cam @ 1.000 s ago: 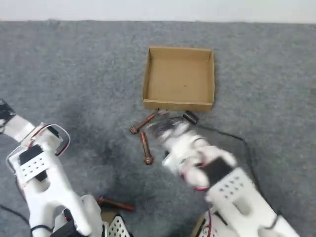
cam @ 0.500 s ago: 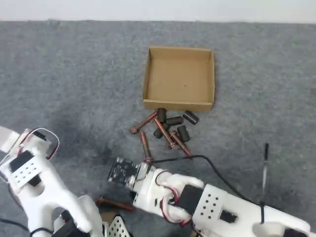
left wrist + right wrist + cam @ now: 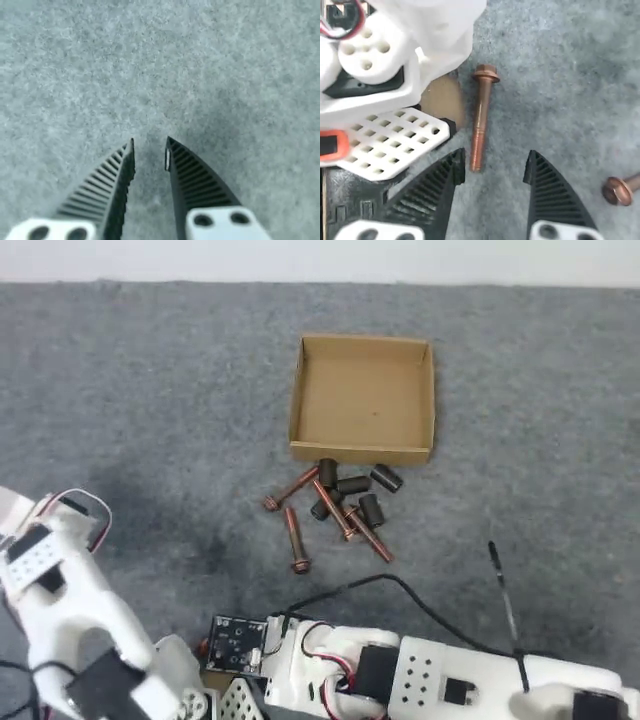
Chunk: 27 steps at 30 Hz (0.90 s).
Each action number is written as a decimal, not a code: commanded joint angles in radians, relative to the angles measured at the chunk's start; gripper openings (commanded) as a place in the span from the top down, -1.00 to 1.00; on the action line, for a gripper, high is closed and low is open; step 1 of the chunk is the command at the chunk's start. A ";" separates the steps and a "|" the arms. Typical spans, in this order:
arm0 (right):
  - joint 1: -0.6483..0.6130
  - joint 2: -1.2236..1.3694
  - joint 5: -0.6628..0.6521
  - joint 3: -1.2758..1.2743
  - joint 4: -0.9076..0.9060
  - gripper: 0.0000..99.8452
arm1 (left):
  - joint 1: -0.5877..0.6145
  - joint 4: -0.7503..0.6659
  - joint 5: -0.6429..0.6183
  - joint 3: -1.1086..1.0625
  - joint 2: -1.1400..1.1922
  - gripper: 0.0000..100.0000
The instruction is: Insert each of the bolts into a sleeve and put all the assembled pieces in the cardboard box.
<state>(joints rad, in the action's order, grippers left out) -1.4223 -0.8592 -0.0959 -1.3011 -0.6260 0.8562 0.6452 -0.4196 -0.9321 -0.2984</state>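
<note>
Copper-coloured bolts [image 3: 294,535] and short dark sleeves [image 3: 353,484] lie in a loose heap on the grey-covered desk [image 3: 150,390], just in front of the open cardboard box [image 3: 360,452]. None of them is inside it, and none of the bolts there can be seen in a sleeve. In the high view both arms sit low at the near edge, well apart from the heap.

The right tool [image 3: 496,157] hangs over the desk with its jaws spread wide and nothing between them. A lone bolt [image 3: 481,117] lies flat just beside a white arm base [image 3: 395,55], its threaded end close to one ribbed fingertip [image 3: 459,159] — whether they touch cannot be told. The flanged head of a second bolt [image 3: 617,190] shows off to the side of the other finger.

The left tool [image 3: 149,145] points at bare grey covering, its toothed jaws parted by a narrow gap — holding nothing.
</note>
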 commanded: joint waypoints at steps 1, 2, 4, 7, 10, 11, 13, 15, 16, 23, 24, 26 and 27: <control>-0.018 0.085 0.005 0.012 0.067 0.63 | 0.023 0.011 -0.012 0.087 0.015 0.80; -0.018 0.127 0.005 0.025 0.082 0.63 | 0.028 0.009 -0.012 0.087 0.017 0.80; -0.018 0.211 0.005 0.064 0.093 0.63 | 0.028 0.009 -0.012 0.088 0.018 0.80; -0.016 0.325 0.003 0.130 0.094 0.63 | 0.029 0.009 -0.012 0.090 0.018 0.80; -0.015 0.390 0.003 0.183 0.074 0.63 | 0.029 0.009 -0.012 0.090 0.020 0.80; -0.015 0.403 0.003 0.195 0.071 0.64 | 0.029 0.009 -0.012 0.090 0.020 0.80; -0.015 0.423 0.003 0.215 0.070 0.64 | 0.029 0.009 -0.012 0.090 0.020 0.80; -0.016 0.449 0.003 0.233 0.079 0.64 | 0.029 0.009 -0.012 0.091 0.021 0.80; -0.015 0.464 0.003 0.242 0.079 0.64 | 0.029 0.009 -0.012 0.091 0.021 0.80; -0.016 0.529 0.003 0.296 0.067 0.79 | 0.029 0.009 -0.012 0.091 0.023 0.80; -0.018 0.532 0.002 0.299 0.067 0.83 | 0.029 0.009 -0.012 0.091 0.025 0.80; -0.019 0.538 0.002 0.302 0.074 0.89 | 0.029 0.009 -0.012 0.091 0.025 0.80; -0.019 0.539 0.002 0.307 0.074 0.90 | 0.029 0.009 -0.012 0.091 0.025 0.80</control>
<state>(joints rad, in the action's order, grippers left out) -1.4285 -0.3483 -0.0990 -1.1201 -0.5585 0.8869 0.6498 -0.4258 -0.9014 -0.2677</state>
